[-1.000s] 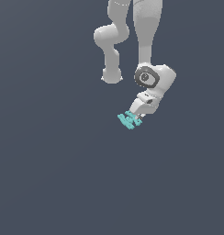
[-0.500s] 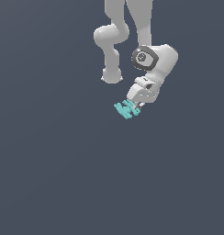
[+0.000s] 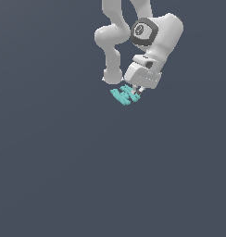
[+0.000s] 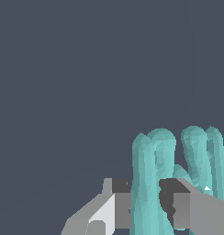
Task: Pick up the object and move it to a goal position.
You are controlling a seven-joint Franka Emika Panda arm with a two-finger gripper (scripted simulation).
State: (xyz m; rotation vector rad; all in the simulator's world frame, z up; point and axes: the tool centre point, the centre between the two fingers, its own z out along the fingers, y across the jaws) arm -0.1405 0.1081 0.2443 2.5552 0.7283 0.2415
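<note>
Object [image 4: 148, 183], a small teal piece with short cross prongs, sits clamped between the two dark finger pads [image 4: 169, 197] of the gripper [image 3: 133, 94], which is closed on it. In the wrist view one upright bar of the piece runs straight through the gap between the pads, while further prongs stand off to one side, outside the grip. That hold appears deliberate: a single bar offers flat contact for both pads, whereas the pronged side would not seat evenly. In the exterior view the piece projects from below the white hand toward the exterior view's left, with the wrist tilted rather than pointing straight down. Whether the piece is clear of the grey floor [image 3: 54, 176] cannot be confirmed, as no shadow or contact line is visible; its position high in the exterior view suggests a lift is under way. No goal marker is visible in either view. Judged status: grasp achieved, transfer outstanding. Risk noted: the off-centre prongs could rotate the piece in the pads.
</note>
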